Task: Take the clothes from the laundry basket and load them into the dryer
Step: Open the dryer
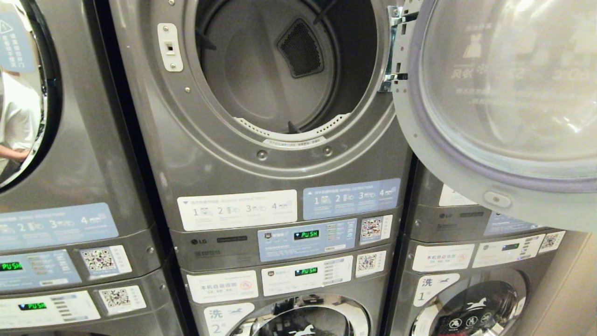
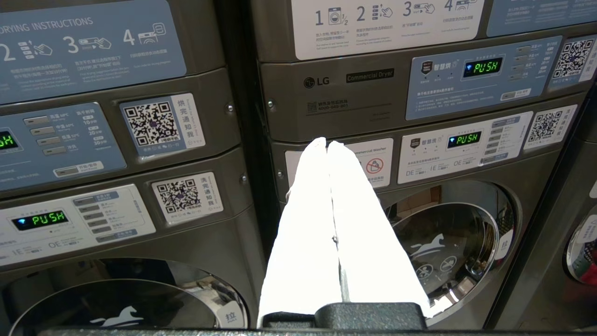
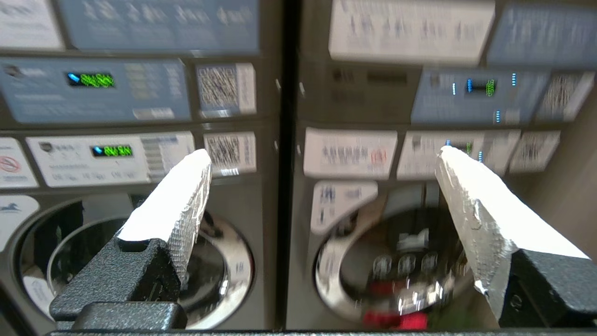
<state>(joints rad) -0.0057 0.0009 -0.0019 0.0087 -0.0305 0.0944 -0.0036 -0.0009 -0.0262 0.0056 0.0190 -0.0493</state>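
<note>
Stacked grey-metal laundry machines fill the whole background, wall to wall, with lit green "PUSH" displays on their panels. Largest at centre is the grey commercial dryer, its round drum mouth bare inside, and its big glass-fronted round door swung wide open to the right. Below sit chrome-ringed washer doors. Neither the laundry basket nor any clothes show in any view, so the load must lie somewhere out of frame.

The left gripper points at the panels below the dryer, its white fingers pressed together on nothing. The right gripper faces the neighbouring lower machines with its fingers spread wide and empty.

Judging from this, loading has not begun. A good start would be finding the basket, then gripping one garment deep enough that no sleeve trails, and carrying it well past the drum's lip.
</note>
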